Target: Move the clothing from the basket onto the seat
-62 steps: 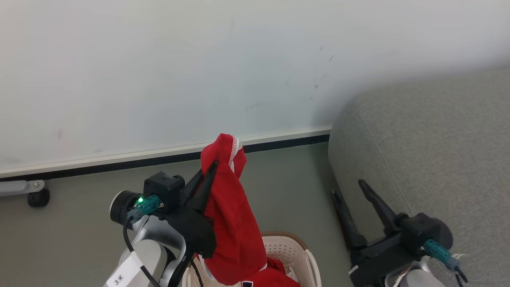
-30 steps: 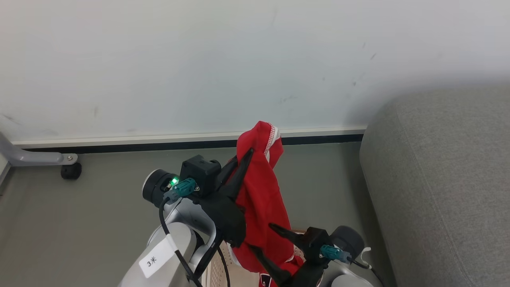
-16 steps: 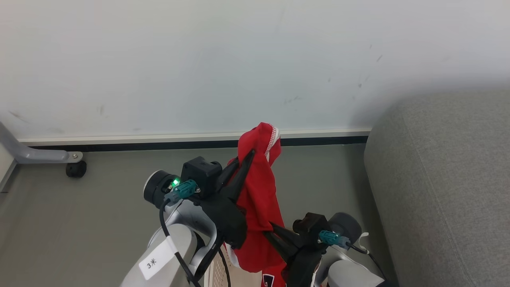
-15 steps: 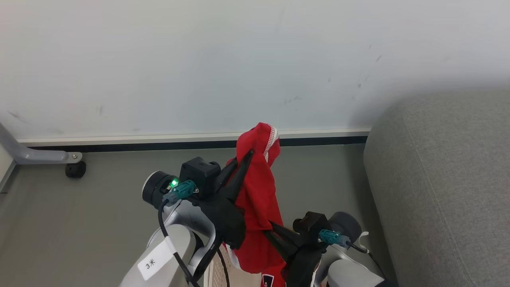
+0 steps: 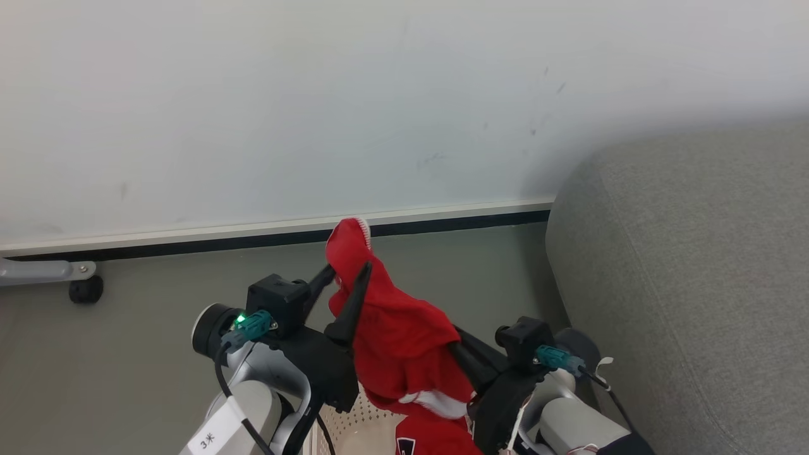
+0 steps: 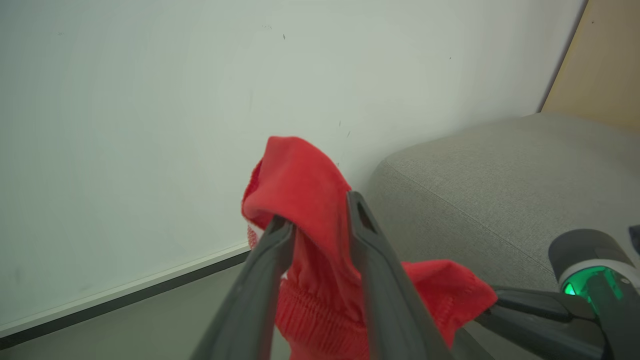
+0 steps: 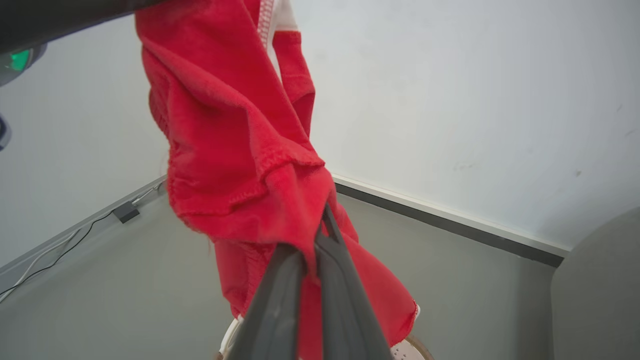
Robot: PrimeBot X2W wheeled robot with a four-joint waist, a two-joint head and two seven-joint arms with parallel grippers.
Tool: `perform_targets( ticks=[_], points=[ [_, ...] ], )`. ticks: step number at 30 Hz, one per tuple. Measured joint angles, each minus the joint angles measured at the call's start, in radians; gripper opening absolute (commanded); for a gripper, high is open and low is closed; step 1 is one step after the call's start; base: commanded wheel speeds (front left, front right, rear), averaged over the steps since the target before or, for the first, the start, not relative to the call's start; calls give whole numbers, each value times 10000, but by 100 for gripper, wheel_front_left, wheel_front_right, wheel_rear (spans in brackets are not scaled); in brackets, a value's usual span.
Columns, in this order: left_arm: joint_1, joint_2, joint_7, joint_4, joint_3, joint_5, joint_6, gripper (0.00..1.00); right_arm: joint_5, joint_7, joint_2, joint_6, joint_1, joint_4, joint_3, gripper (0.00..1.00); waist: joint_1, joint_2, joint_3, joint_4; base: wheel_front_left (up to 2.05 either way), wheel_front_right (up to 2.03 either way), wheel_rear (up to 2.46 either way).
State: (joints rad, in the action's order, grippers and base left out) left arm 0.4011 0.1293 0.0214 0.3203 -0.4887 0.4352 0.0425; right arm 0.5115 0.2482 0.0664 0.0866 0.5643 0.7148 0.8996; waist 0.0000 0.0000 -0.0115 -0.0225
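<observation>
My right gripper (image 7: pixel 314 245) pinches the clothing (image 5: pixel 398 335); my left gripper (image 5: pixel 347 270) stands parted around it. The basket (image 5: pixel 354 417) holds another red garment (image 5: pixel 436 440).

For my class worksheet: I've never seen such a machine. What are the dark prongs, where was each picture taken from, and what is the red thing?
It is a two-armed robot. One picture looks down from its head; the other two look along each arm's two long dark fingers from wrist cameras. The left arm's fingers stand slightly apart either side of the top of a bright red sports garment with white trim; the right arm's fingers pinch it lower down. Beneath is a cream perforated plastic basket holding more red cloth; a grey fabric sofa stands to the right.
</observation>
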Motion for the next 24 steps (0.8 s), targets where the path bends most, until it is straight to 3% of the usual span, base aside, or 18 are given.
perform_targets(
  ticks=[7,24],
  points=[
    [-238,205,219,-117,211,35,-88,100,79,6,742,-299,-15,-311,-786,0,0,0,-49,-444,0,0,0],
    [-1499,253,610,-895,-13,86,-161,100,-105,12,2226,-1482,-1014,-2314,-2410,0,0,0,-113,-1868,0,0,0]
  ],
)
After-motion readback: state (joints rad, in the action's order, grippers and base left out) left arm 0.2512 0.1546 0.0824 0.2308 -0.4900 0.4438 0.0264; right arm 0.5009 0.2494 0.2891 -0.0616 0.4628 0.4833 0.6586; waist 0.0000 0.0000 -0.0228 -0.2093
